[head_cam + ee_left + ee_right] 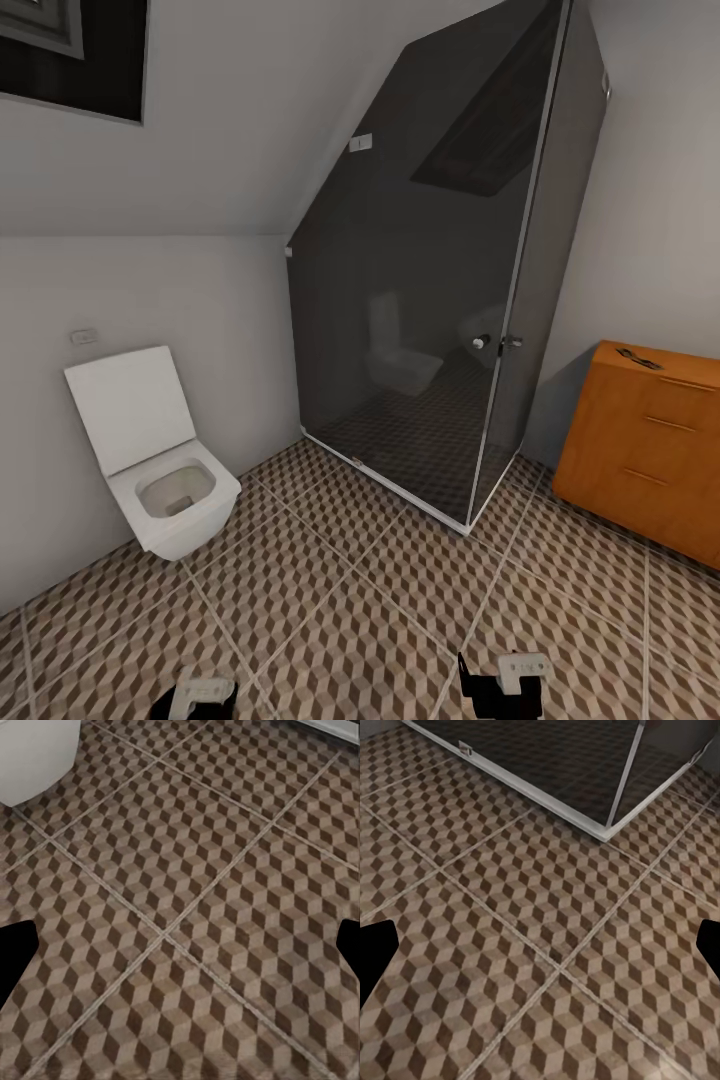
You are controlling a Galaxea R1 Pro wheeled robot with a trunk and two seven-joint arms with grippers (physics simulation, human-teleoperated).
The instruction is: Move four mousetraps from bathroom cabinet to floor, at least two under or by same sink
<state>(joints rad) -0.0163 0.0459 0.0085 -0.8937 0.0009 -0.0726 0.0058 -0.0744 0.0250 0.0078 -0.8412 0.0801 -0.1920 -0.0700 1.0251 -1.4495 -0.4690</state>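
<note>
1. Nearest the head camera sit the two grippers, well above the bathroom floor [380, 610]: the left gripper [205, 693] and the right gripper [512, 675]. Each wrist view shows dark finger edges at opposite sides of the picture with bare tile between, so both stand spread wide and hold nothing.
2. Directly beneath both grippers lies cube-patterned tile with pale grout lines; the grippers must still be lowered a good way for setting things down.
3. Ahead and to the right of the right gripper stands the cabinet [650, 450], an orange-brown chest with slim bar handles on its drawers. It is well apart from both grippers.
4. On the cabinet's top lies a small dark wire-like object [638, 356]; it may be one of the mousetraps, but it is too small to tell. The others are not visible, and I judge they are on or in the cabinet.
5. Handling judgement: such traps should be light, stiff and flat, so a pinch across the wooden board's long edges suits best, keeping clear of the wire and spring, which could snap or snag.
6. Ahead of the left gripper hangs the white toilet [160, 470]; ahead of the right gripper stands the dark glass shower enclosure [430, 300].
</note>
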